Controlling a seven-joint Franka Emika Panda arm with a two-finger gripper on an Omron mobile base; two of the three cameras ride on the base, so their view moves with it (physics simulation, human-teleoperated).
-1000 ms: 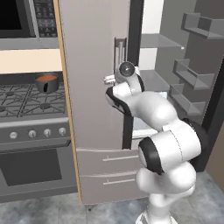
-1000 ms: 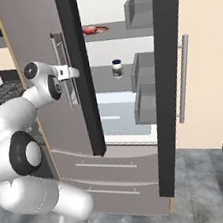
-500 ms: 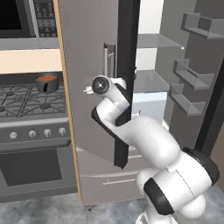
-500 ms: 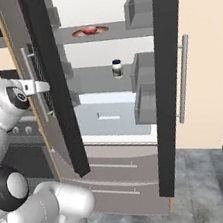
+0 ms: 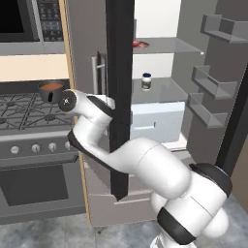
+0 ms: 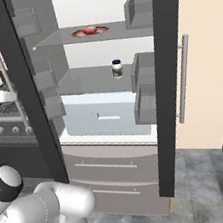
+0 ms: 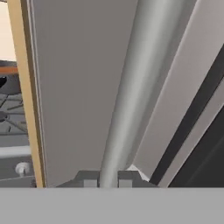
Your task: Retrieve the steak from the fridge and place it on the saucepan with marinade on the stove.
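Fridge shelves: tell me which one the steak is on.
The steak lies on the top shelf of the fridge. The shelf below carries only a small dark-lidded jar, and under that sits a pale drawer.

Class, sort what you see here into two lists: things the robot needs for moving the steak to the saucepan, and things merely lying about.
Needed:
steak, on the top shelf
fridge, doors open
saucepan, on the stove
stove
gripper, at the door handle

Lying about:
small jar, middle shelf
microwave
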